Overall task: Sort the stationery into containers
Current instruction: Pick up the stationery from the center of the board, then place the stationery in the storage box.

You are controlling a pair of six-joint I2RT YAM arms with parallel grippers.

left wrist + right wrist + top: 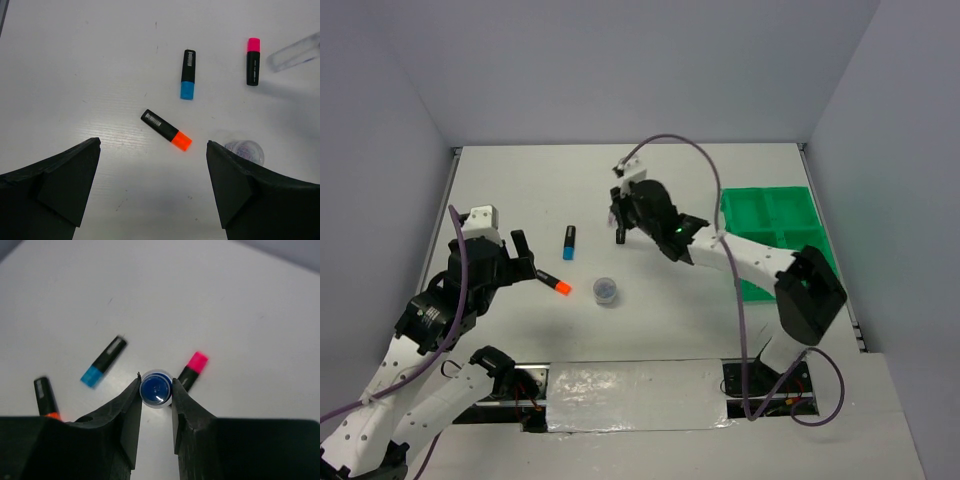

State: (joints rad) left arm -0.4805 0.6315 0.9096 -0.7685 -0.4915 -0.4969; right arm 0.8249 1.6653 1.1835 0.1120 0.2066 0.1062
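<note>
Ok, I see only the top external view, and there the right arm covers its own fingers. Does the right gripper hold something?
Observer: Yes. The right wrist view shows the right gripper shut on the blue-capped bottle, one finger on each side of the cap.
Operator: And the third highlighter? I find only two in my view.
Observer: The pink highlighter lies on the table close beside that bottle, partly behind one finger.
Operator: And the other arm, is it open?
Observer: In the left wrist view the left gripper is wide open, and the orange highlighter lies ahead of it, untouched.
</note>
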